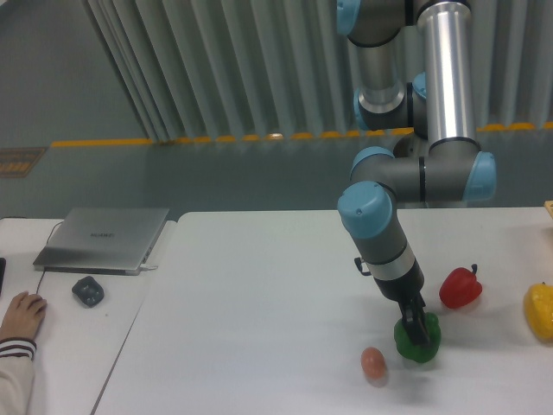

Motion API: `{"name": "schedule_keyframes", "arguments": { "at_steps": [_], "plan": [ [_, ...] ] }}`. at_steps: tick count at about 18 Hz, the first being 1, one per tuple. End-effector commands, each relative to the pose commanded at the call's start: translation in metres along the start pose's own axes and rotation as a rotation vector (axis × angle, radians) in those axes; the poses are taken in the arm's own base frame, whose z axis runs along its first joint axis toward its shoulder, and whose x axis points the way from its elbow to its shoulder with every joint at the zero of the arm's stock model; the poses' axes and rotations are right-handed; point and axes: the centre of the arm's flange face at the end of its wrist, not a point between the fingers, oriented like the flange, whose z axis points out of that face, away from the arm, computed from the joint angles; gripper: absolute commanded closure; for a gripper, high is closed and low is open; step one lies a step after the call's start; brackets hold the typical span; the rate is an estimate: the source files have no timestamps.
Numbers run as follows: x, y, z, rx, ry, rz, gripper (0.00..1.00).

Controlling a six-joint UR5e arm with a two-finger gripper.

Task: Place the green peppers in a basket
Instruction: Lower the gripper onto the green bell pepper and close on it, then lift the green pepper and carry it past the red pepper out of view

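The green pepper (418, 342) is dark green and glossy and sits on the white table (259, 303) near the front right. My gripper (421, 330) reaches down onto its top, with the dark fingers against the pepper. I cannot tell whether the jaws are closed on it. The pepper appears to rest on the table. No basket shows clearly; only a tan edge (549, 207) peeks in at the far right.
A red pepper (460, 288) lies just right of the gripper. A yellow pepper (539, 311) sits at the right edge. A small pinkish egg-shaped item (373, 362) lies left of the green pepper. A laptop (104, 239), a mouse (87, 290) and a person's hand (21, 315) are at the left.
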Motion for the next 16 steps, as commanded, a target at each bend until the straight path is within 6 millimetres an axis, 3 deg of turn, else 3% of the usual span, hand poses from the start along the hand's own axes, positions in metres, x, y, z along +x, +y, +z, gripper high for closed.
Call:
{"name": "schedule_keyframes", "arguments": {
  "at_steps": [3,5,16],
  "plan": [
    [0.000,0.000,0.001,-0.002,0.001,-0.003,0.41],
    [0.000,0.000,0.000,-0.002,0.000,-0.008,0.59],
    [-0.001,0.005,-0.012,0.005,-0.019,-0.051,0.87]
  ]
}}
